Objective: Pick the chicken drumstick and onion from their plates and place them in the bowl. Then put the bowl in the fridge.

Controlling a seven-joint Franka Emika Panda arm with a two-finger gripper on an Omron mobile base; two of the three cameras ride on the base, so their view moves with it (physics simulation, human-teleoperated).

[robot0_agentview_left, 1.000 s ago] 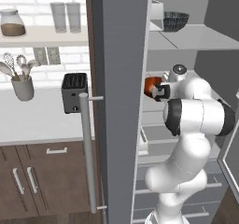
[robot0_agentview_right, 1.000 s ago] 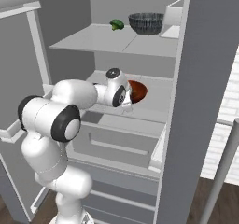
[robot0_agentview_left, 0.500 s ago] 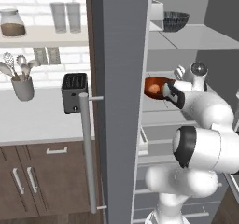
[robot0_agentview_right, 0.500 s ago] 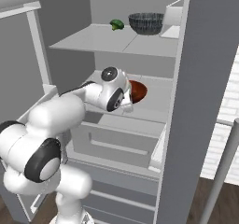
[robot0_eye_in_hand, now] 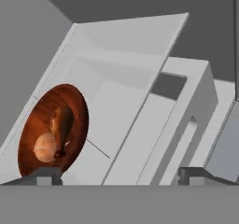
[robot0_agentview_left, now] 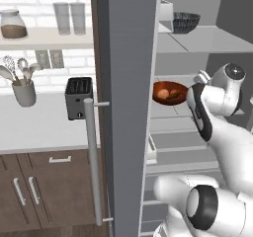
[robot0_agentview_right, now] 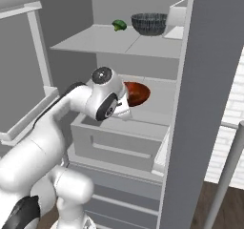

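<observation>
The fridge (robot0_agentview_left: 129,83) stands open, its thick grey door edge filling the middle of the left base view, with the long silver bar handle (robot0_agentview_left: 92,157) on the door's front face. Inside, pale grey shelves step down the cavity; the upper shelf (robot0_agentview_right: 119,39) carries a dark patterned bowl (robot0_agentview_right: 150,24) and a small green item (robot0_agentview_right: 119,25) just beside it. On the middle shelf sits the bowl (robot0_agentview_left: 169,93), reddish-brown and glossy, resting flat on the shelf surface with nothing touching its rim. Within it lie the chicken drumstick (robot0_eye_in_hand: 63,122) and the onion (robot0_eye_in_hand: 45,147), pressed against each other (the hand view is rolled, so the bowl looks tipped on edge there). The pincer (robot0_eye_in_hand: 119,174) hangs near the bowl with its two dark tips spread wide and nothing between them. To the left of the fridge door, the kitchen counter (robot0_agentview_left: 44,127) holds a black toaster (robot0_agentview_left: 79,98) and a grey utensil holder (robot0_agentview_left: 23,90).
</observation>
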